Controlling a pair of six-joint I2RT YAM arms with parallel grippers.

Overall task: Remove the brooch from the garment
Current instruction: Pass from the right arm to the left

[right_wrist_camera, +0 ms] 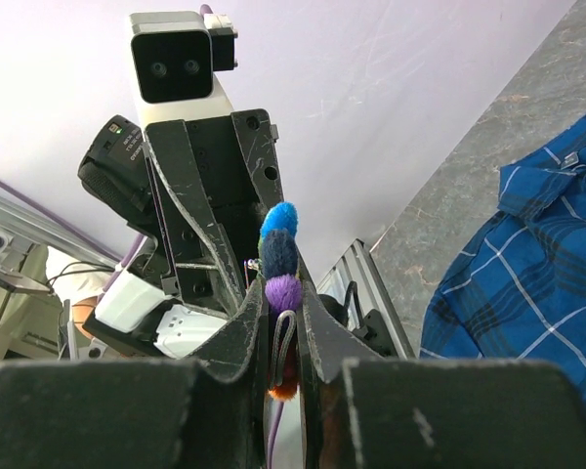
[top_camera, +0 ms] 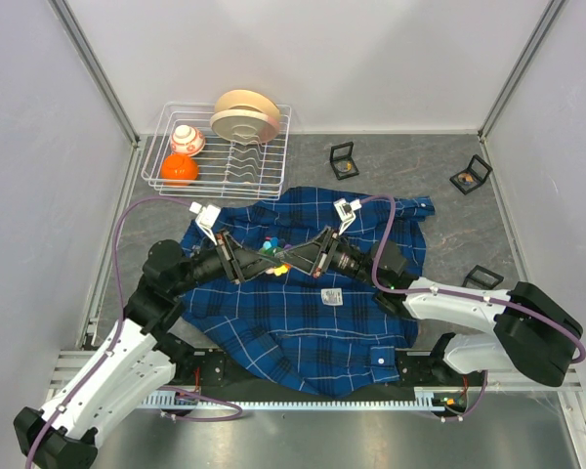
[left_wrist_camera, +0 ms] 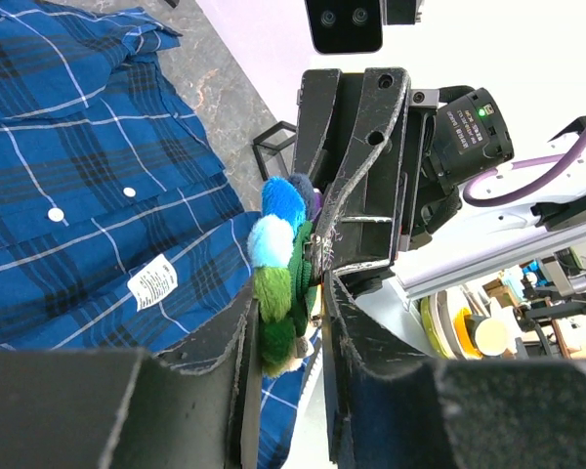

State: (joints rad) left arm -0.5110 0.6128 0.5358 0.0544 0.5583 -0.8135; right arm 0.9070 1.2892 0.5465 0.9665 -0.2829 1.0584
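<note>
While above garment, brooch between hands.

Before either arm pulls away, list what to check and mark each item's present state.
1. Left gripper closed on the brooch: ok.
2. Right gripper closed on the brooch from the opposite side: ok.
3. Brooch's pin free of the garment: cannot tell, it is hidden in the grip.
4. Garment lying spread on the table: ok.
5. Dish rack apart from both grippers: ok.
</note>
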